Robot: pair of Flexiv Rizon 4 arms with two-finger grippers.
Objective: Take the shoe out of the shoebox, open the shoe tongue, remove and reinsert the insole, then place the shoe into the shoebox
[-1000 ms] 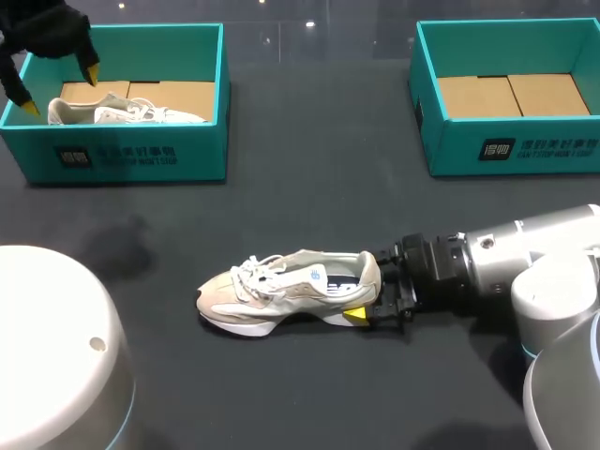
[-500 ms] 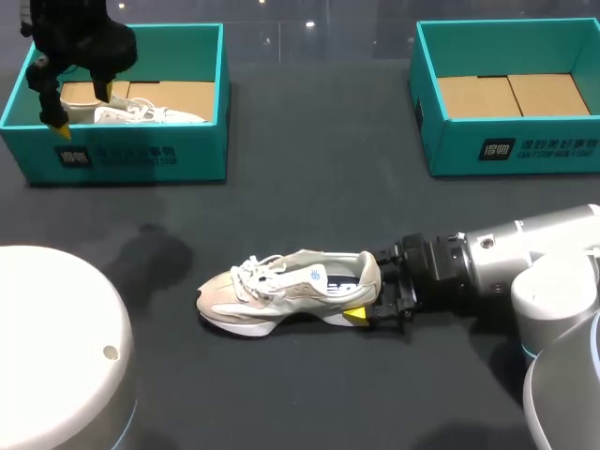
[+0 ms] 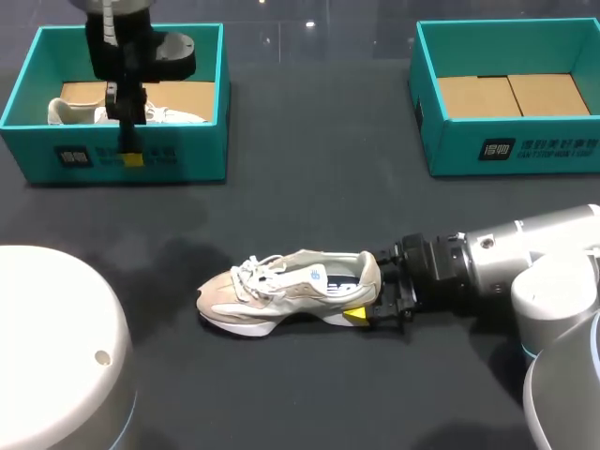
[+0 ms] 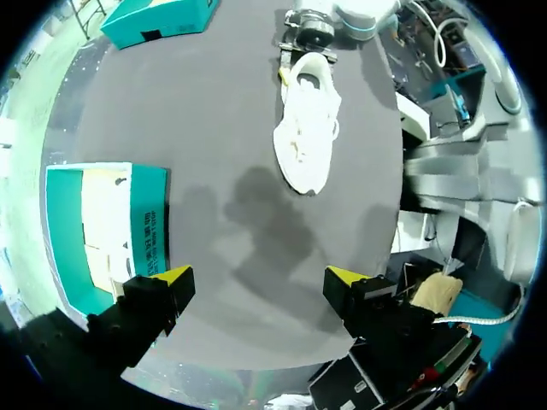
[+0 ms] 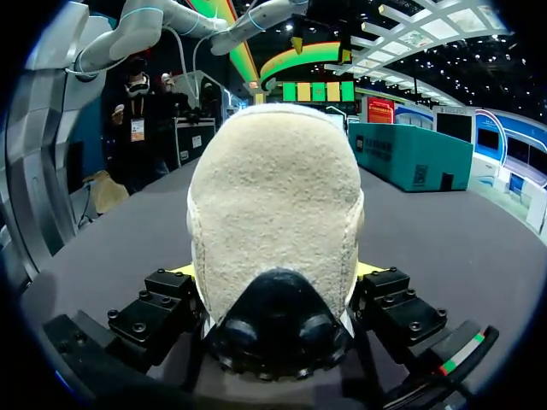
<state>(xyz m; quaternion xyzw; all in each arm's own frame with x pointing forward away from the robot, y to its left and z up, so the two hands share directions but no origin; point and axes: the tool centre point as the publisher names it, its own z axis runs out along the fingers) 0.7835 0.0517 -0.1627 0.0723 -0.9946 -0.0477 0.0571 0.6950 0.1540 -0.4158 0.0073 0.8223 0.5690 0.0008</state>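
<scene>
The shoe (image 3: 286,289) stands upright on the dark table (image 3: 309,187), out in the open between the two teal boxes and nearer the robot, with its toe towards the robot's left and its heel towards the right. The right gripper (image 3: 373,300) has that heel pinched. One yellow tip presses the near side of the sole and the other finger is hidden behind the shoe. From the right wrist, the fuzzy heel of the shoe (image 5: 273,213) fills the space between the fingers, which bear on it from both sides, and the right gripper (image 5: 278,303) is clamped around the black heel tab.

The left gripper (image 3: 129,150) hangs over the front wall of the left shoebox (image 3: 187,155), well apart from the shoe. In the left wrist view its fingers (image 4: 175,278) stand spread wide with nothing between them. The shoe (image 4: 308,137) lies far ahead of them and the left shoebox (image 4: 149,231) sits just beside one finger.

A second shoe (image 3: 73,111), pale like the first, rests inside the left shoebox on its cardboard floor. The right shoebox (image 3: 511,150) stands open at the far right of the table.
</scene>
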